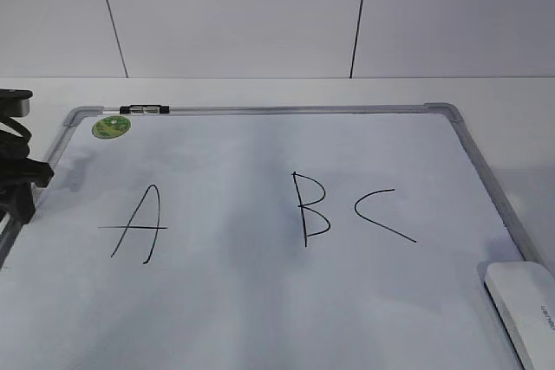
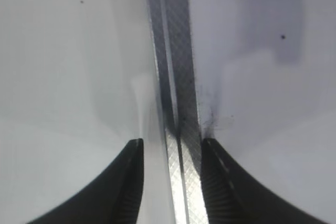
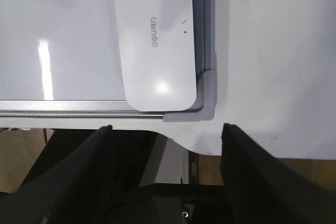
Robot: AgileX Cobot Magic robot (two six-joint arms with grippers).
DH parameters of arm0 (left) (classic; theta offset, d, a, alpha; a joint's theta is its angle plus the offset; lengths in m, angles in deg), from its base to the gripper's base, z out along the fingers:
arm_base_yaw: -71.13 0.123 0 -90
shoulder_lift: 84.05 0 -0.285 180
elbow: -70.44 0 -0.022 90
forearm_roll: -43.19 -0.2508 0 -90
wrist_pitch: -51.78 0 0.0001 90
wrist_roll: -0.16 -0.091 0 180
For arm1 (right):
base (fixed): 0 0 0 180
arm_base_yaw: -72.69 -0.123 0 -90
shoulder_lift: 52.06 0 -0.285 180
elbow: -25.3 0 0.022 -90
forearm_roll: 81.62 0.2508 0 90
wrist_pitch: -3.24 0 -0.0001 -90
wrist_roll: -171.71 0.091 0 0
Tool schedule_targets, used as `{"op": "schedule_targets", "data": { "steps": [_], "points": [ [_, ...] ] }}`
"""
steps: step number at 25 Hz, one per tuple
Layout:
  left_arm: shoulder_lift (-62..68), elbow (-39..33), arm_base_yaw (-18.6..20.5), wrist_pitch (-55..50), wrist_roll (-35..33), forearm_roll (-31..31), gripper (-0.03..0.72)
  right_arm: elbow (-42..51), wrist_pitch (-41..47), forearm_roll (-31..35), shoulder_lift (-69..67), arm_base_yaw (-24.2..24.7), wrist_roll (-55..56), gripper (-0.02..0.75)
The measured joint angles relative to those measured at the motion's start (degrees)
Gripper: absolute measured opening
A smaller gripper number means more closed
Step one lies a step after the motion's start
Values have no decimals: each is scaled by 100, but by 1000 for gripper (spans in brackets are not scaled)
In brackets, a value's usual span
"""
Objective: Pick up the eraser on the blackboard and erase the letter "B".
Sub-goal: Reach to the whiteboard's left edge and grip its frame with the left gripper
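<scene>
1. My L claw (image 2: 170,142): jaws apart w/ a mid-width gap, nothing held. They straddle the grey frame rail of the blackboard (image 2: 176,77), one tip on each side of it. Can't tell if the tips touch the rail.
2. In the exterior view my L arm (image 1: 17,171) sits at the board's left edge, over the frame.
3. Just off my L claw toward the board's middle: green sticker (image 1: 112,126) in the far-left corner, and a small black-and-silver marker (image 1: 145,110) lying on the top rail beside it.
4. Further R from my L claw: black "A" (image 1: 139,224), then the letter "B" (image 1: 310,208) near board centre, fully drawn, then "C" (image 1: 381,214) just R of it.
5. The eraser (image 1: 525,305) lies flat in the board's near-right corner, well apart from the "B", and right along the R frame.
6. My R claw (image 3: 167,132): jaws wide, empty. Eraser (image 3: 157,40) is straight ahead of the tips, grey lettering up, its rounded end snug in the grey corner piece (image 3: 207,98). R claw isn't touching it; tips hang past the board's near edge.
</scene>
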Motion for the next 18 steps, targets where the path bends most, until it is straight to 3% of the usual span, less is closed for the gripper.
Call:
{"op": "schedule_targets", "data": {
  "steps": [5,18],
  "points": [
    [0,0,12,-9,0,27,313,0,0,0,0,0,0,501],
    [47,503,12,-402,-12,31,316,0,-4,0,0,0,0,501]
  ]
}}
